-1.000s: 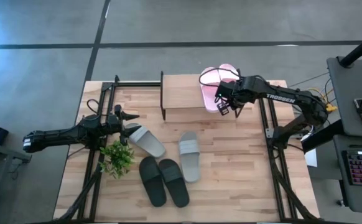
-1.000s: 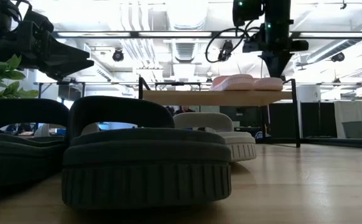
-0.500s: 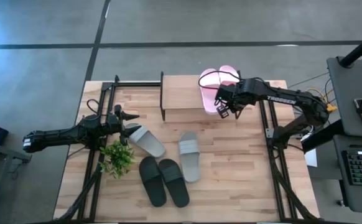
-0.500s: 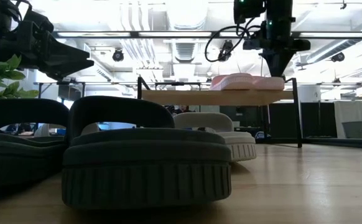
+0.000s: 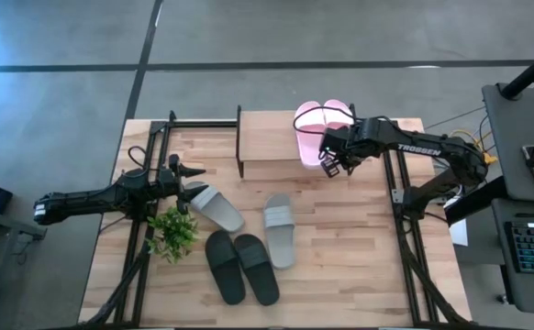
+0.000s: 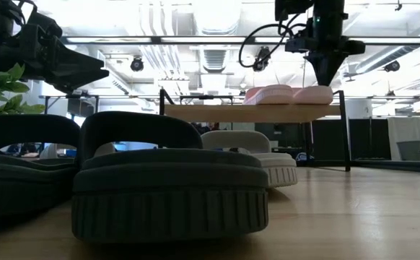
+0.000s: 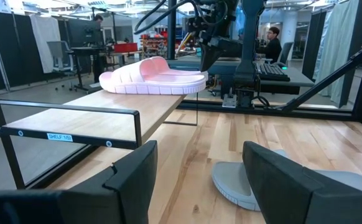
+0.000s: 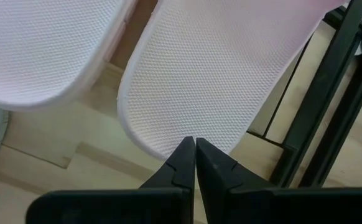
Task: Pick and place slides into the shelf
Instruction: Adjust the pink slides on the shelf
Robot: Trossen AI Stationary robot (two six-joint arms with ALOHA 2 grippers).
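Note:
Two pale pink slides (image 5: 310, 133) (image 7: 153, 76) lie side by side on the shelf's (image 5: 267, 137) wooden top board. My right gripper (image 8: 195, 143) (image 5: 328, 165) is shut and points down at the near end of the right-hand pink slide. Two grey slides (image 5: 216, 208) (image 5: 279, 229) and two black slides (image 5: 239, 268) lie soles down on the table. My left gripper (image 7: 196, 180) (image 5: 189, 174) is open at the table's left, just short of the left grey slide (image 7: 249, 186), touching nothing. My right gripper touches the right-hand pink slide at its rounded end (image 8: 181, 118), with the tips of the shut fingers (image 8: 184, 155) against the rim. The fingers come from above, pointing down (image 6: 330, 81). The slide lies flat on the shelf's board.
A small green plant (image 5: 173, 234) stands near the left grey slide. Black frame rails run along the table's left and right sides (image 5: 395, 183). The shelf's left half (image 5: 262, 133) is bare board. People and desks show in the room beyond (image 7: 271, 37).
My right gripper, shut throughout, has moved a little toward the table's near side above the shelf's near edge. The pink slide under its tips has slid slightly the same way on the board.

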